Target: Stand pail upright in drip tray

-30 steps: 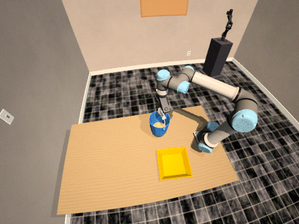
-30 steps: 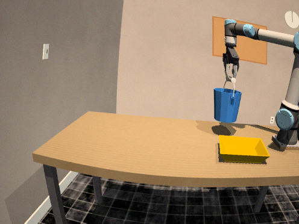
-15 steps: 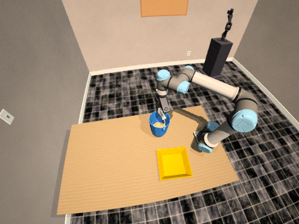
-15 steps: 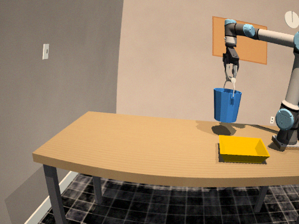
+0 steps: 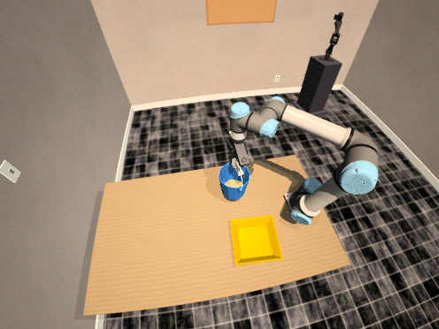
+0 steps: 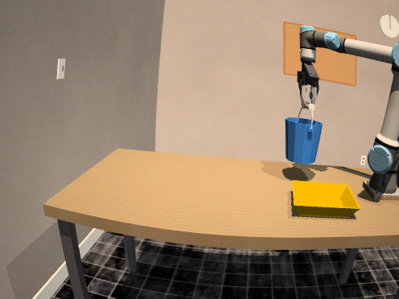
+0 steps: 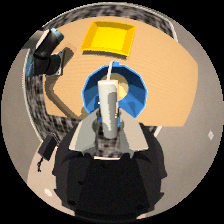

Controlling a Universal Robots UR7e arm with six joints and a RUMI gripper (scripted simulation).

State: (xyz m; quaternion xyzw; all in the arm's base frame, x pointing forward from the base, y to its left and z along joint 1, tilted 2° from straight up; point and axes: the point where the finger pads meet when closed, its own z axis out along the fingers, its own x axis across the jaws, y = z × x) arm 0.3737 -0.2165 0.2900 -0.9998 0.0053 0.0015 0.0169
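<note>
Beige walls back a wooden table (image 6: 169,189). Above its far right part, the gripper (image 6: 309,105) is clamped on the bail handle of a blue pail (image 6: 302,141) hanging upright, well off the surface. Nearer and slightly right lies the yellow drip tray (image 6: 324,209), so the carry likely runs that way before descending.
</note>
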